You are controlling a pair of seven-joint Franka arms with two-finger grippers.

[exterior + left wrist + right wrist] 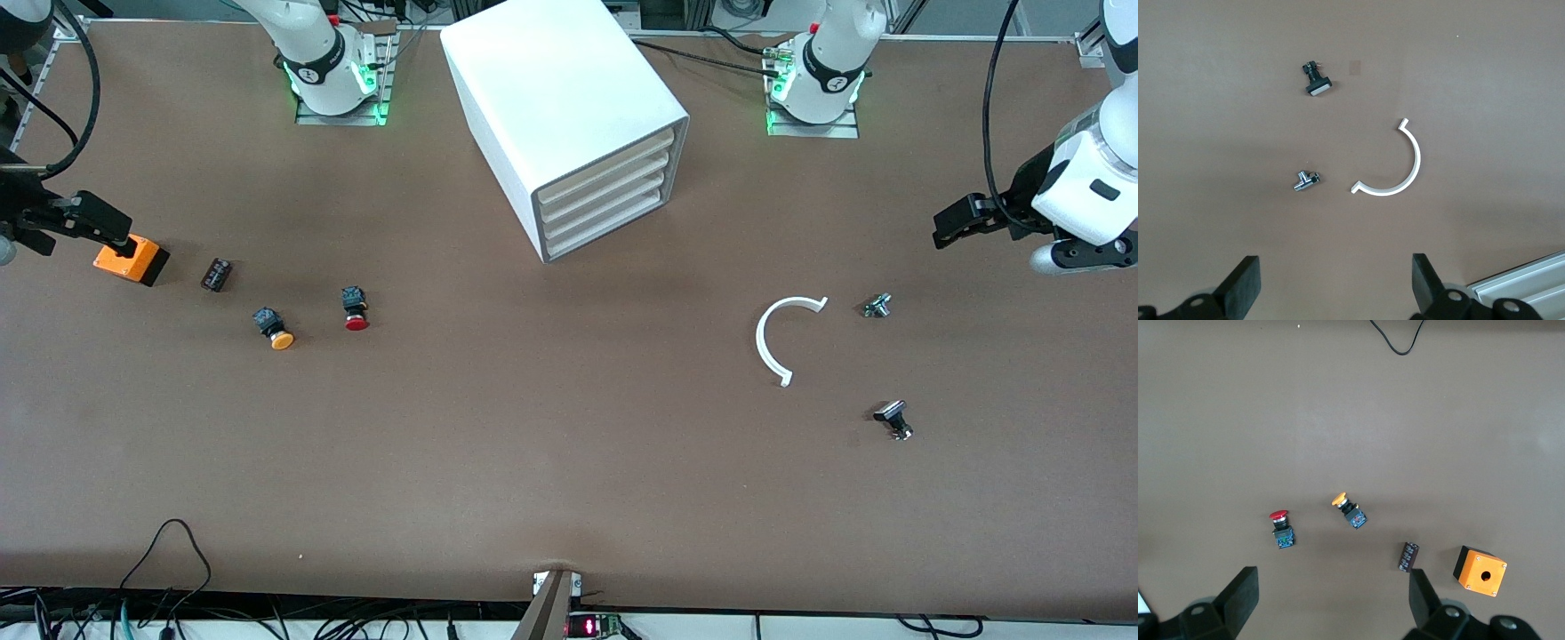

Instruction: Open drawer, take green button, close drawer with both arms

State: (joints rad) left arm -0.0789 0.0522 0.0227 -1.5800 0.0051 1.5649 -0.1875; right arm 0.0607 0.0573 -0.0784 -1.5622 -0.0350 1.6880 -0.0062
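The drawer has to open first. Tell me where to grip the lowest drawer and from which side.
Take the lowest drawer by its sloped front lip, coming from in front of the white cabinet, low over the table. All four drawers look shut, nearly flush, so only that lip offers purchase.

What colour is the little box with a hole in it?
The box is orange, with a black base. The right wrist view shows it best.

Drawer (613,228) shut, contents hidden; no green button visible anywhere. Cabinet (1528,285) cut off at left wrist view's corner. Both arms cropped by front view's edges. Small dark part (216,274) beside orange box (132,259): too small to identify.
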